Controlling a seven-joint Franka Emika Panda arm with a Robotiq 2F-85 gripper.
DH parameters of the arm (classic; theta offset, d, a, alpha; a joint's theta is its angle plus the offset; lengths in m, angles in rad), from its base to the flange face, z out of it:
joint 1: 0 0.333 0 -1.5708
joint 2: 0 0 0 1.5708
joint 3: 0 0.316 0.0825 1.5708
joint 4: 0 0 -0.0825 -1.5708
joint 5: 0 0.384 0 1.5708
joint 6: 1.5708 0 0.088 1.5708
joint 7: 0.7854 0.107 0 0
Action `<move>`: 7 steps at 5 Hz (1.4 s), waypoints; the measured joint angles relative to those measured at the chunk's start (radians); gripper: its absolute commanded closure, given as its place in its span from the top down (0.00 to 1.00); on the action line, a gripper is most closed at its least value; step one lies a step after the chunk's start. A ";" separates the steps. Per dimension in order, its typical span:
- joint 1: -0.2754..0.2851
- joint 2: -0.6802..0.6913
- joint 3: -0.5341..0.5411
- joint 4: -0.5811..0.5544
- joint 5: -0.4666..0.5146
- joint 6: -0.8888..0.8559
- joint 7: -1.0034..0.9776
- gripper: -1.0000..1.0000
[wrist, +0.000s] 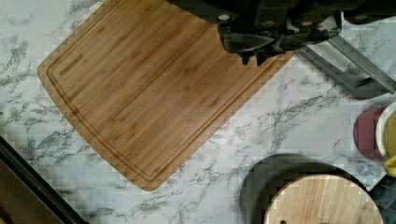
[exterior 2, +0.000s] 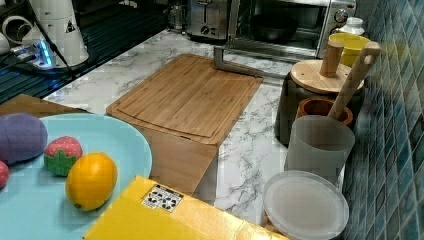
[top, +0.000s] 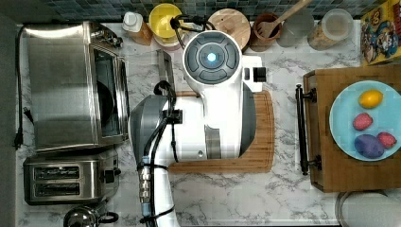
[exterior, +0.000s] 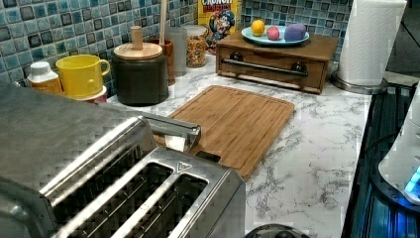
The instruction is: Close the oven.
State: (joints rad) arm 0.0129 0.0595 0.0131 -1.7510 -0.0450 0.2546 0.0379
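Note:
The stainless-steel oven stands at the top view's left with its glass door swung down flat and open. The door's bar handle lies over the counter at the cutting board's corner. In the right view the oven shows a dark cavity, with the handle low in front. The handle also appears in the left view. In the wrist view my gripper hangs above the board's edge, fingers together and empty, a short way from the handle.
A bamboo cutting board lies mid-counter under my arm. A two-slot toaster sits beside the oven. A dark canister with a wooden lid, a yellow mug and jars line the back wall. A wooden box with a fruit plate stands at the top view's right.

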 measured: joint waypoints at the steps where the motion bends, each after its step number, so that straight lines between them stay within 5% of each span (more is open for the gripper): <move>1: 0.000 0.000 0.000 0.000 -0.004 0.005 0.000 0.00; 2: -0.005 0.004 0.003 -0.003 0.041 0.008 -0.090 0.00; 6: -0.094 0.056 -0.015 -0.157 0.546 0.077 -1.084 0.00; 7: -0.124 0.121 -0.031 -0.166 0.576 0.060 -1.216 0.00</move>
State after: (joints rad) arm -0.1115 0.1803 -0.0175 -1.9170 0.5308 0.3142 -1.1777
